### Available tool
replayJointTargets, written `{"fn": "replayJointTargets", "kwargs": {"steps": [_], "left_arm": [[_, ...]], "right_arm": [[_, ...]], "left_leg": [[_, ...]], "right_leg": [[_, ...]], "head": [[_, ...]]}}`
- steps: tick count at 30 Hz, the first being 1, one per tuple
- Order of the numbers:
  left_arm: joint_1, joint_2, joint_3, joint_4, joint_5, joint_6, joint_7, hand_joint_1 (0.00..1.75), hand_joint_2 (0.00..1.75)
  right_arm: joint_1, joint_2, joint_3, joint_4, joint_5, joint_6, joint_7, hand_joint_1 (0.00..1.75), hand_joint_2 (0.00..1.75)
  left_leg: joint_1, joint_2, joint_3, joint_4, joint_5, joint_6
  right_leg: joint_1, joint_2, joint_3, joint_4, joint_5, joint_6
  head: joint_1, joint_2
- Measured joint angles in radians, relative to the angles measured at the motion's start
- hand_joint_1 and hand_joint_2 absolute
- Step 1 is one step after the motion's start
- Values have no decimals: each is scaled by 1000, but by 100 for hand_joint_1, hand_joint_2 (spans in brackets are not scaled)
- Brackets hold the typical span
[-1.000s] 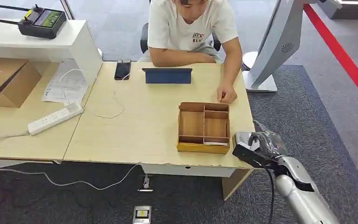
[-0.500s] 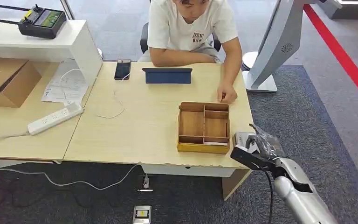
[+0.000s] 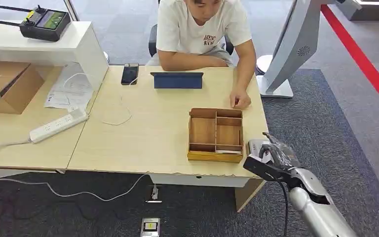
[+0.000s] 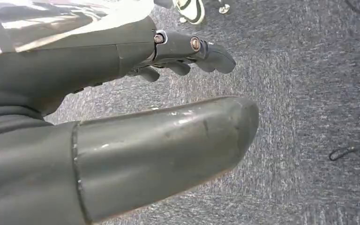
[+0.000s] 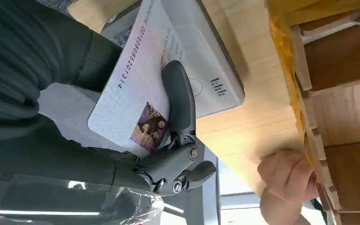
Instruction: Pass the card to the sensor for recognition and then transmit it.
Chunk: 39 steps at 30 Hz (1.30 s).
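My right hand [image 3: 272, 157] hovers at the table's near right corner and holds a white ID card [image 5: 138, 91] with a small photo and a printed number. In the right wrist view a dark finger [image 5: 180, 101] presses across the card's face. The card lies just over a flat grey sensor pad [image 5: 206, 70], seen beside my hand as the sensor [image 3: 253, 146] in the head view. My left hand [image 4: 122, 117] hangs over grey carpet, holding nothing, its fingers apart.
A wooden compartment tray [image 3: 215, 134] stands left of the sensor. A person sits across the table, a hand [image 3: 240, 100] resting by the tray's far corner. A blue tablet case [image 3: 177, 79], phone [image 3: 130, 73], power strip [image 3: 58, 125] and cardboard box [image 3: 6, 85] lie further left.
My right hand with the card has shifted slightly left and down, closer over the sensor pad. The person and the tray have not moved.
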Motion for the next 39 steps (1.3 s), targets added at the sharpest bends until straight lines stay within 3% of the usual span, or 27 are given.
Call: {"fn": "replayJointTargets", "kwargs": {"steps": [12, 18, 26, 35, 39], "left_arm": [[0, 0, 0, 0, 0, 3, -2, 0, 0], [1, 0, 0, 0, -3, 11, -21, 0, 0], [1, -8, 0, 0, 0, 28, -23, 0, 0], [1, -25, 0, 0, -24, 34, -34, 0, 0], [-3, -28, -1, 0, -45, 31, -50, 0, 0]], "right_arm": [[-31, 4, 2, -55, -105, -13, -1, 175, 175], [-125, -10, -32, -158, -129, 32, 27, 175, 175], [-277, -12, -53, -244, -94, 66, 0, 175, 175], [-411, 23, -42, -206, 6, 26, -64, 175, 175], [-539, 76, -21, -72, 71, -46, -113, 175, 175]], "left_leg": [[0, 0, -1, 0, 0, 0], [0, 0, -1, 0, 0, 0], [0, 0, 0, 0, 0, 0], [0, 0, -2, 0, 0, 0], [0, 0, -2, 0, 1, -1]], "right_leg": [[0, 0, 0, 0, 0, 0], [0, 0, 0, 0, 0, 0], [0, 0, 0, 0, 0, 0], [0, 0, 0, 1, 0, 0], [0, 1, -1, 2, 1, -1]], "head": [[0, 0], [0, 0], [0, 0], [0, 0], [1, 0]]}}
